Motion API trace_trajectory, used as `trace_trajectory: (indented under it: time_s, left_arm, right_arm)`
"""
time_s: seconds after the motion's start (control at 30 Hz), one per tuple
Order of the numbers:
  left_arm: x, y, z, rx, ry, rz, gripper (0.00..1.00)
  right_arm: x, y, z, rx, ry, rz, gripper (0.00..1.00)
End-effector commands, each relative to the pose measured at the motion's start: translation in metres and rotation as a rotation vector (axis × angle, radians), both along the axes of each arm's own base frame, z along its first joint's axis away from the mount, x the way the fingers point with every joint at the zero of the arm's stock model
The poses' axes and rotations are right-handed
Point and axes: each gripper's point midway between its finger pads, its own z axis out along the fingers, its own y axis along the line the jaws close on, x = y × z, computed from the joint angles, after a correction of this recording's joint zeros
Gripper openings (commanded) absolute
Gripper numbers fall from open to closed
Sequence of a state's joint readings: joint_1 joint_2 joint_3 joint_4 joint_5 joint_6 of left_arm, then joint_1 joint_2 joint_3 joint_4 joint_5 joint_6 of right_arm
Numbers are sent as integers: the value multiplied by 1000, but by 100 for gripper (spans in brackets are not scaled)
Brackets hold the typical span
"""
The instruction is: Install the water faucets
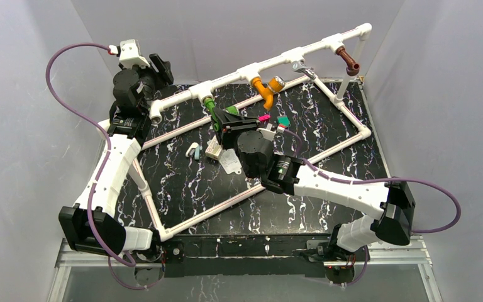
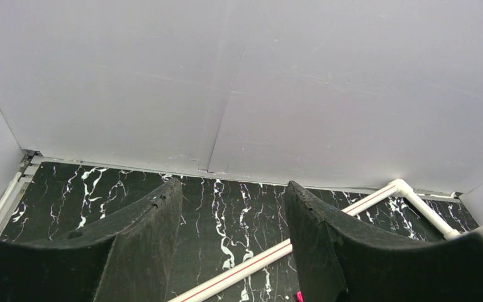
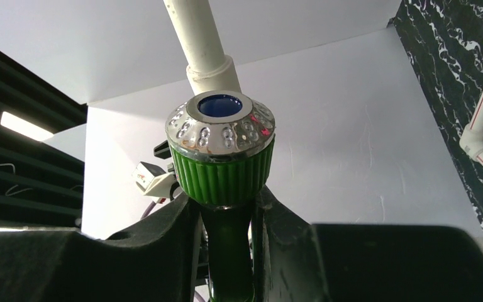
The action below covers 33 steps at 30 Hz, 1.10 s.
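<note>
Under the white pipe (image 3: 200, 38), right tool (image 3: 225, 217) clamps the ribbed, chrome-capped green faucet (image 3: 221, 176); left tool (image 2: 233, 211) gapes.

Black marbled surface (image 1: 182, 182); white pipe frame (image 1: 195, 218) lying flat on it, one corner near 7 o'clock; raised white pipe rail (image 1: 321, 46) spanning 10 to 1 o'clock; pink strip (image 1: 264, 117) and green block (image 1: 283, 121) near 12 o'clock; small white parts (image 1: 212, 151) near centre, toward 9 o'clock.

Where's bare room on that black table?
Bare: the near-left tabletop inside the pipe frame, and the far-right corner near the brown faucet. Crowded: the middle, where the right end effector grips the green faucet beside loose small parts.
</note>
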<state>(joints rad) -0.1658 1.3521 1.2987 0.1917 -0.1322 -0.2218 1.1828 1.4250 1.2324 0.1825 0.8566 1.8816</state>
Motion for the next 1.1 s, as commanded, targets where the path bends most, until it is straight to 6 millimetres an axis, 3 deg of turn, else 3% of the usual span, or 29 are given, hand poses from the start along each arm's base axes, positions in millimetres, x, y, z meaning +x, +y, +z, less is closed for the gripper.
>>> trace_trajectory:
  time_s: [0.0,0.3,0.43,0.67,0.83,1.07]
  left_arm:
    - [-24,2,-191,88,555,-4,58]
    - [-24,2,-192,102,555,0,58]
    - [-24,1,-193,103,556,-1,58]
    - [-24,2,-193,103,558,1,58]
    - [-24,1,-194,103,559,-1,58]
    - [-24,2,-194,105,559,0,58]
  right_arm:
    - [19,8,-18,52,51,-8,1]
    - [21,17,-15,50,20,5,3]
    - [20,15,-11,43,-2,3,14]
    - [19,10,-6,28,-26,-4,42]
    - [17,8,-5,26,-37,1,54]
    - [15,5,-3,25,-56,6,61]
